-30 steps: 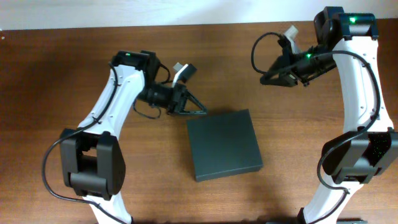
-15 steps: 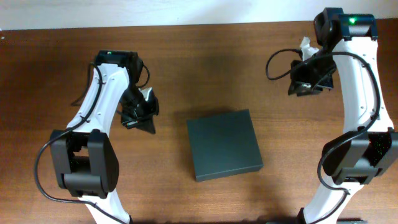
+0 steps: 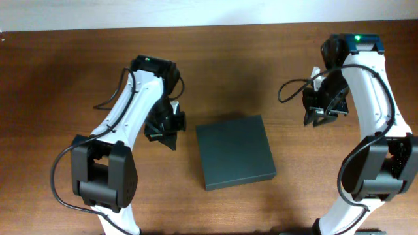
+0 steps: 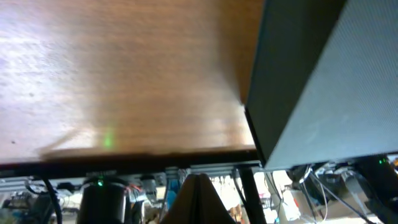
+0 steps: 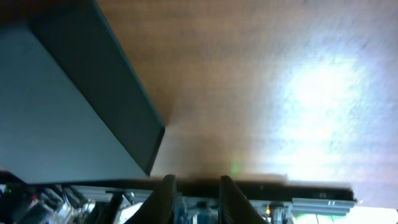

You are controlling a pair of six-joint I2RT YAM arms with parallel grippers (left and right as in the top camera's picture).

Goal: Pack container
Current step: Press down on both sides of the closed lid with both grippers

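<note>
The container (image 3: 235, 151) is a dark green-black flat box with its lid down, lying at the middle of the wooden table. Just left of its upper left corner is my left gripper (image 3: 171, 142), shut and holding nothing, its tips pointing down at the table. In the left wrist view the container (image 4: 323, 81) fills the right side and the closed fingertips (image 4: 200, 198) meet at the bottom edge. To the box's right, a short way off, my right gripper (image 3: 320, 120) hangs with its jaws slightly apart and empty. The right wrist view has the container (image 5: 62, 106) at left and the right gripper (image 5: 196, 200) low in the picture.
The brown table (image 3: 65, 78) runs to a pale wall along the far edge. Black cables loop off both arms near the wrists. Nothing else lies on the tabletop.
My left arm swung a little left, away from the box's upper left corner. The right arm came down and nearer the box. The right jaws have parted a little.
</note>
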